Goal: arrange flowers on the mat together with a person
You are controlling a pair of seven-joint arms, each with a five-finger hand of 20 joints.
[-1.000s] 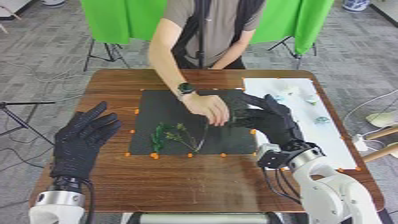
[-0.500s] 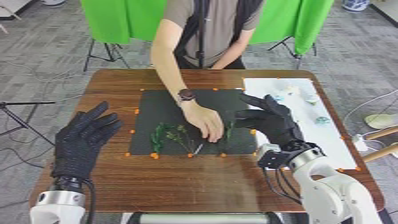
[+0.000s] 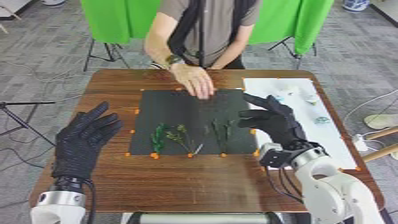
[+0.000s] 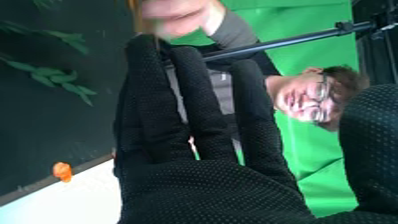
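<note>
And here we are, our black-gloved left hand (image 3: 82, 142) open, fingers extended, above the left of the brown wooden table (image 3: 213, 185)! Our black-gloved right hand (image 3: 274, 122) is open too, at the right edge of the dark rectangular mat (image 3: 169, 107). Green leafy sprigs (image 3: 158, 139) lie near left on it, slender dark stems (image 3: 226, 131) further right; the person's bare hand (image 3: 193, 80) hovers, fingers outstretched, at its far edge.
</note>
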